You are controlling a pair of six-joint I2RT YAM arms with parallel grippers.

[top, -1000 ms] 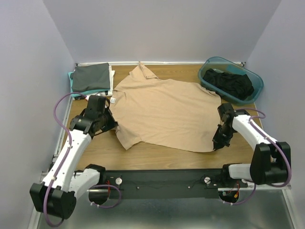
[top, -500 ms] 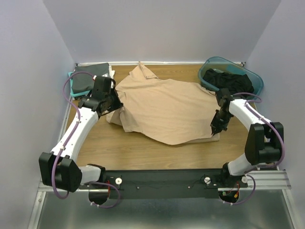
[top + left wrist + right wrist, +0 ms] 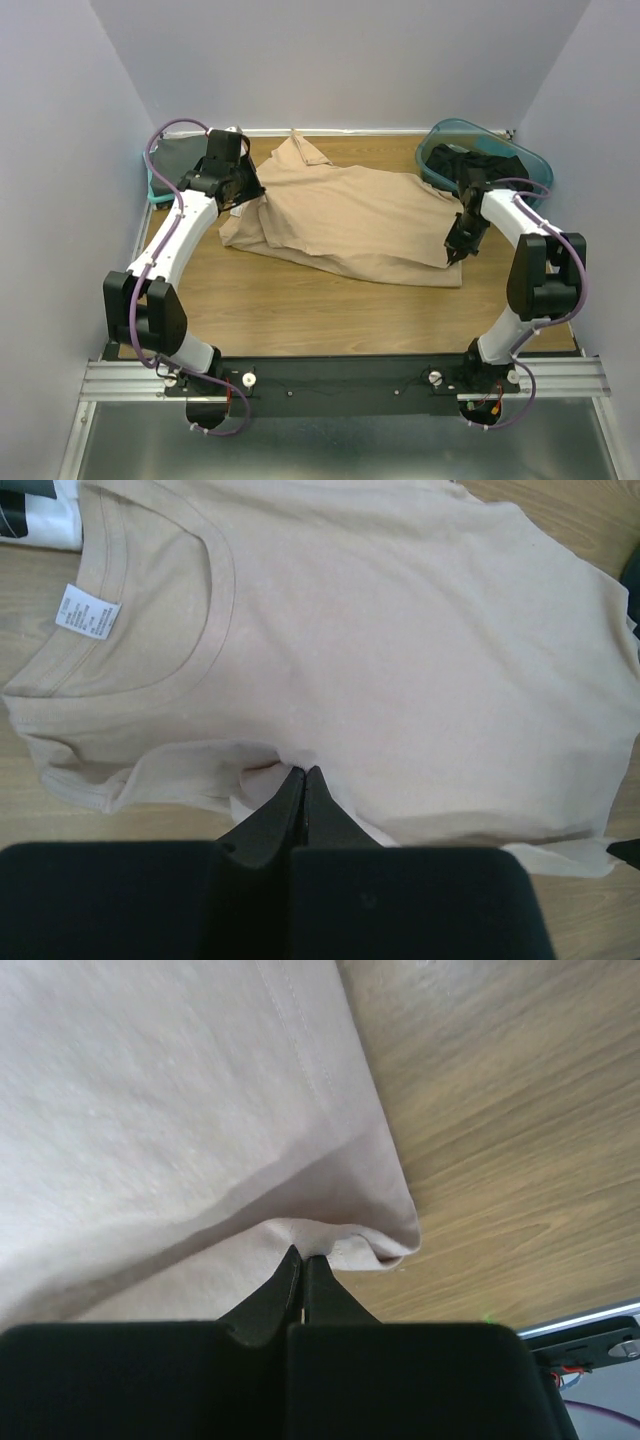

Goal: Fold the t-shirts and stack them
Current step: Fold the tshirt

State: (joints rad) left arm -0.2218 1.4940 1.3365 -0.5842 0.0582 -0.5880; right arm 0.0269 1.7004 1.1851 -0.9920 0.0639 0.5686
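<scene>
A tan t-shirt [image 3: 350,215] lies across the middle of the wooden table, its near part lifted and doubled over. My left gripper [image 3: 243,192] is shut on the shirt's left edge near the collar; in the left wrist view its tips [image 3: 303,772] pinch a bunch of tan cloth [image 3: 400,630] below the neckline and its white label [image 3: 87,611]. At the shirt's near right corner my right gripper [image 3: 452,256] is shut on the cloth; the right wrist view has its tips [image 3: 303,1255] closed on the folded hem [image 3: 380,1240].
A folded dark grey shirt [image 3: 178,158] on a teal one sits at the back left, partly behind my left arm. A teal tub [image 3: 545,172] at the back right holds black shirts [image 3: 495,162]. Bare wood [image 3: 330,310] lies between the tan shirt and the arm bases.
Both grippers have moved away from the near edge toward the back, dragging the tan shirt's near edge with them. The shirt now covers less of the table's front.
</scene>
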